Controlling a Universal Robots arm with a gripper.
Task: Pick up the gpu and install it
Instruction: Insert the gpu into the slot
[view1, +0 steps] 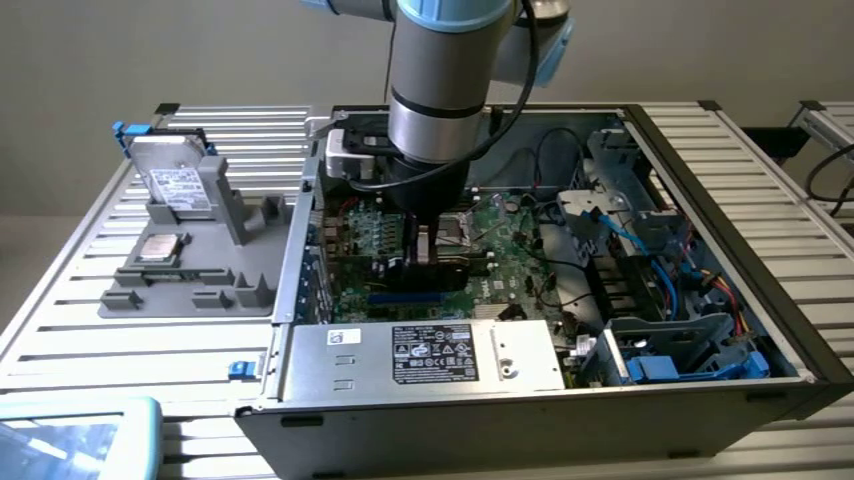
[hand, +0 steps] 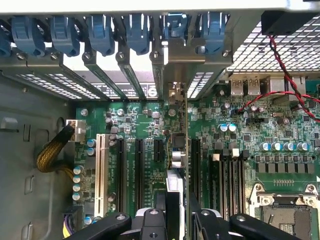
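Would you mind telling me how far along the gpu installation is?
Pickup looks done: the gripper is shut on the gpu, held edge-on over the motherboard slots, bracket toward the rear openings. Not yet released; whether it is seated, I cannot tell.

Green motherboard directly beneath end effector; black slots just beside. Labelled power supply near. Hard drive well apart, outside case.

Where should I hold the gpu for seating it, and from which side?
By its upper long edge, from straight above, with one finger on each flat face. The gpu stands on edge over the slots, so its lower edge must be left free. The gripper grips it that way.
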